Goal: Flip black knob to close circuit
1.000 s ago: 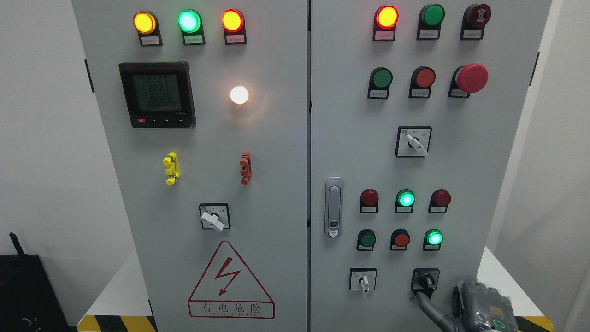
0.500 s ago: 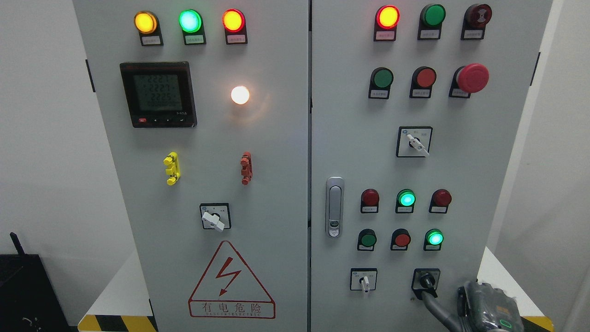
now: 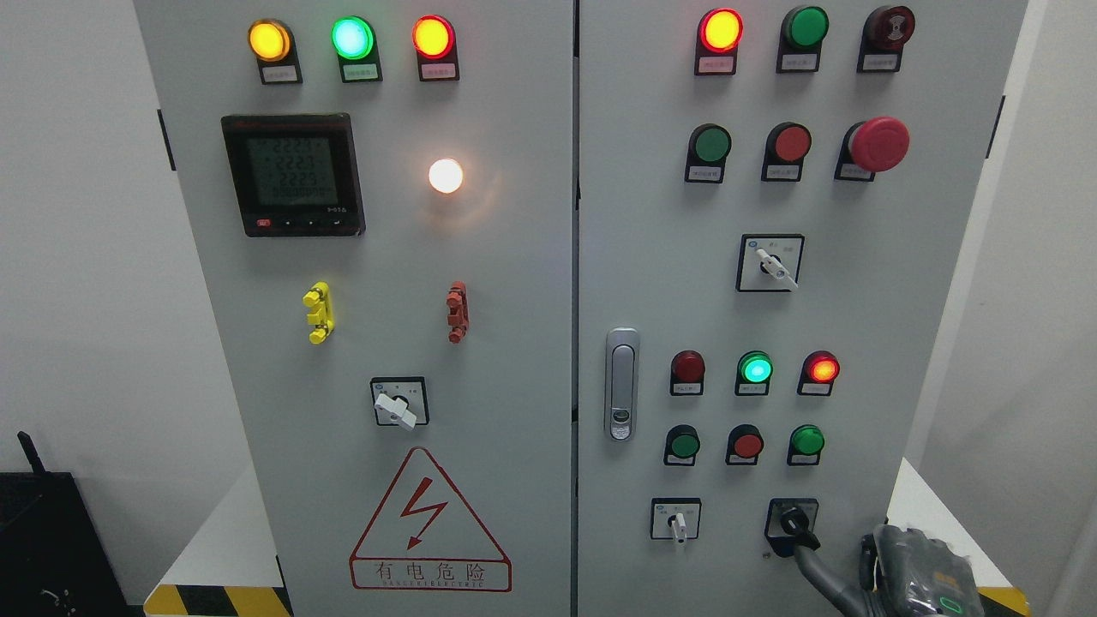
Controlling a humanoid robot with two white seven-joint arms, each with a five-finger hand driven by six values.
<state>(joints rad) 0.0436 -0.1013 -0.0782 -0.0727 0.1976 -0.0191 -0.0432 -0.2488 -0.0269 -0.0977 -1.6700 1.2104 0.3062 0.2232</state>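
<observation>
The black knob (image 3: 794,520) sits in a black-framed plate at the bottom right of the right cabinet door (image 3: 651,257). Its handle points down and to the right. My right hand (image 3: 908,572) comes in at the lower right corner, and one grey finger (image 3: 821,567) stretches up and left to touch the knob's lower tip. It grasps nothing. Above the knob, the right red lamp (image 3: 823,368) is lit, the green lamp (image 3: 755,368) beside it is lit, and the green button (image 3: 807,440) is dark. The left arm is out of view.
A white selector switch (image 3: 678,523) sits left of the knob, and another one (image 3: 774,266) sits higher up. A door latch (image 3: 621,384) is on the door's left edge. A red mushroom stop button (image 3: 878,144) is at the upper right. The left door (image 3: 514,343) carries a meter (image 3: 293,175), lamps and a warning triangle (image 3: 428,523).
The knob's handle has turned from pointing down to pointing down-right under my finger. The right red lamp came on and the lower right green button went dark. My hand slid slightly right and down.
</observation>
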